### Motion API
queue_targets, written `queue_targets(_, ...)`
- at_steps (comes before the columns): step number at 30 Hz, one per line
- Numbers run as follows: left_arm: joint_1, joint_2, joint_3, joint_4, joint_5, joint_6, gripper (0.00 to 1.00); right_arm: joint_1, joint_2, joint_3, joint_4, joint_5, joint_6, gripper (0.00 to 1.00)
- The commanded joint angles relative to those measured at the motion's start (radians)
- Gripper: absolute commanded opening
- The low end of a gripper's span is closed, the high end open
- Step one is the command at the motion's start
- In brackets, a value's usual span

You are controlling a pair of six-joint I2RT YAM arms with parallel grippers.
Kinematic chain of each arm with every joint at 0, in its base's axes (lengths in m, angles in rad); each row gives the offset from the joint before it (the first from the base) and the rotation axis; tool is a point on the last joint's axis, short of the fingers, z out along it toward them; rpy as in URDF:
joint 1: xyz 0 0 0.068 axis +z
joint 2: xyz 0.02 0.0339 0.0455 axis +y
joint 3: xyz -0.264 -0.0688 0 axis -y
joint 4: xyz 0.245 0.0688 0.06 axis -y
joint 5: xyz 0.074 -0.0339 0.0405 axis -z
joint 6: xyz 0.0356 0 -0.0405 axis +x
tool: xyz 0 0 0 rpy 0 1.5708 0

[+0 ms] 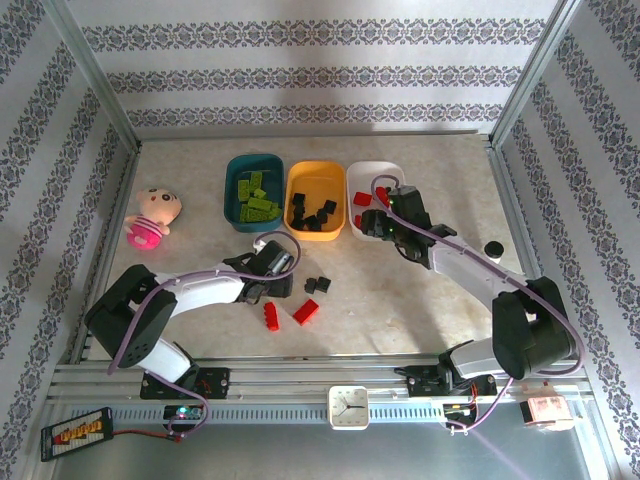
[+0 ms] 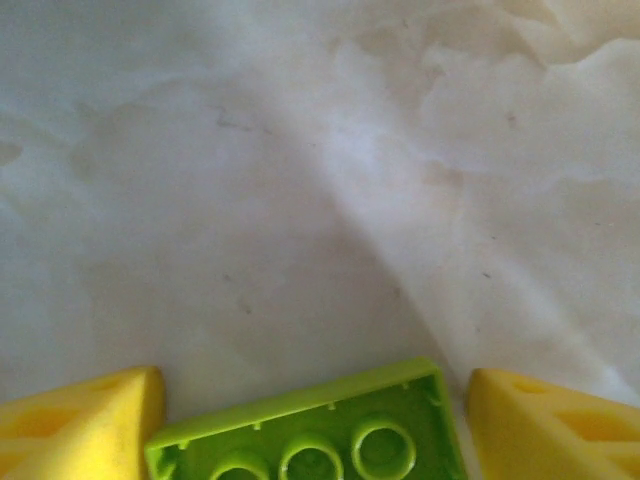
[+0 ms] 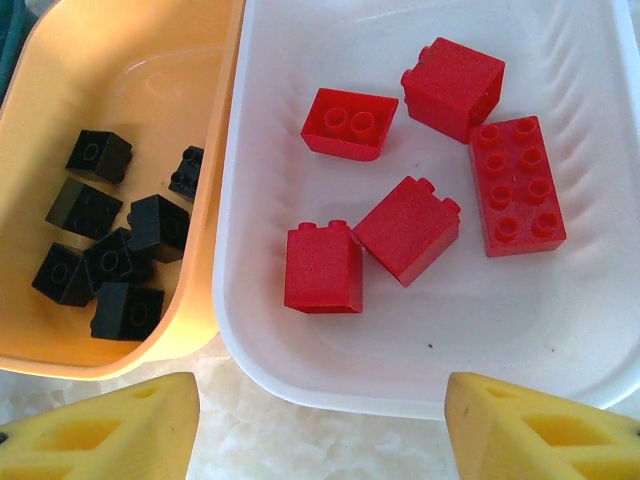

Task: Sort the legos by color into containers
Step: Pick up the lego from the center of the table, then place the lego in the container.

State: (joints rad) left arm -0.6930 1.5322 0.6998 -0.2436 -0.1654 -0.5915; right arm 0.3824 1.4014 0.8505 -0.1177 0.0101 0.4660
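Green lego (image 2: pixel 320 435) flanked by left gripper (image 2: pixel 312 400), clamping cannot be told; right gripper (image 3: pixel 320 405) spread empty at white tub's (image 3: pixel 240 220) 6 o'clock.

- A robotics lab test cell rather than a home: a beige stone-look tabletop (image 1: pixel 420 310) is boxed in by panels of printed floral wallpaper (image 1: pixel 300 75) on bare metal frame posts (image 1: pixel 95 85).
- Left and right of a small white clock (image 1: pixel 349 407), two robot arm bases (image 1: pixel 185 380) are bolted to a slotted aluminium rail (image 1: pixel 290 385).
- Far left of the clock lies a black digital display with a cable.
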Motion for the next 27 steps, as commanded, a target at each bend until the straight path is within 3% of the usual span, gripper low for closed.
queue_targets(1, -0.02, 0.031, -0.038, 0.041, 0.076, -0.033, 0.71, 0.009, -0.028, -0.023, 0.026, -0.01, 0.006, 0.66)
queue_targets(8, -0.02, -0.027, -0.066, 0.05, 0.089, -0.057, 0.5, 0.011, -0.05, -0.051, 0.039, -0.016, 0.014, 0.66)
queue_targets(15, -0.001, -0.23, 0.027, -0.048, 0.037, -0.01, 0.48, 0.042, -0.12, -0.087, 0.036, -0.019, 0.021, 0.66)
queue_targets(21, 0.2, -0.267, 0.185, -0.074, 0.075, 0.066, 0.49, 0.081, -0.19, -0.145, 0.039, -0.008, 0.037, 0.66)
queue_targets(24, 0.309, -0.181, 0.292, -0.055, 0.116, 0.088, 0.49, 0.096, -0.214, -0.162, 0.032, -0.004, 0.041, 0.66)
queue_targets(27, 0.364, -0.058, 0.41, -0.063, 0.121, 0.12, 0.49, 0.112, -0.24, -0.185, 0.027, 0.005, 0.043, 0.66)
